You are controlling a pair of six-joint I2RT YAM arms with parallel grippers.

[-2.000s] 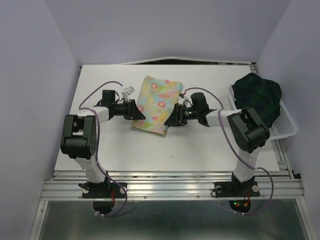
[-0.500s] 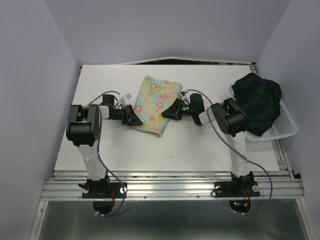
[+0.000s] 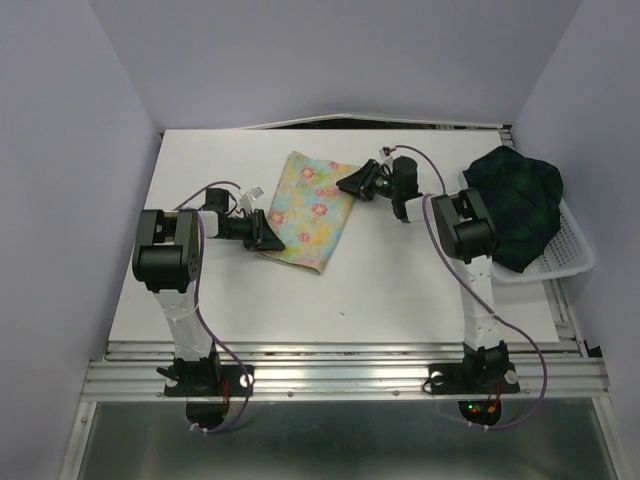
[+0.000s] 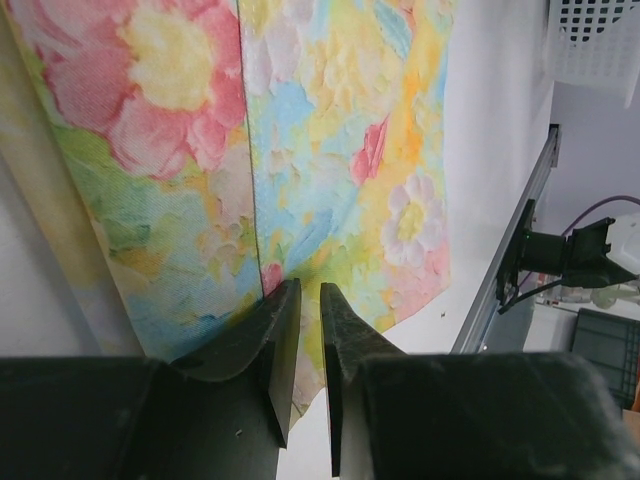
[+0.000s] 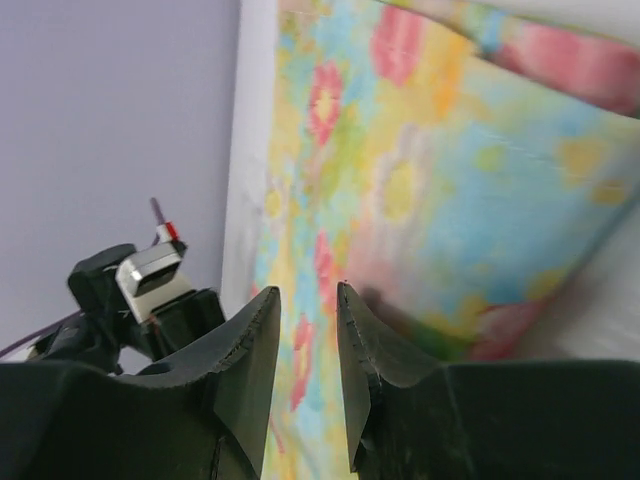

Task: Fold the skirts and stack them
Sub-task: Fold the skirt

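L jaws: slim gap, tips low at the floral skirt's [image 3: 310,210] 8 o'clock edge. Can't tell if a bit of cloth is nipped between them or if they only sit at the hem. R jaws: a little apart, nothing between, held off the cloth just by its 2 o'clock corner, aimed back across the print toward 8.

Floral skirt: lies flat on the desk [image 3: 400,290], a bit toward 12 from mid-desk, as a tidy slanted rectangle. L wrist view shows a straight layer edge running down the print, so prob. already doubled over at least once. Corners look fairly square, no big wrinkles seen from above. May be done, or may want one more fold; hard to say.

Plaid skirt [image 3: 518,205]: at 3 o'clock, heaped in the basket [image 3: 570,262], bunched and spilling over its rim, well apart from both jaws. Not folded, not on the desk.

Progress, my read: approx. 1st garment folded or nearly so; less than half of the job done. Left to do: fetch plaid out of basket, spread, fold, then stack one on the other. No stack exists yet.
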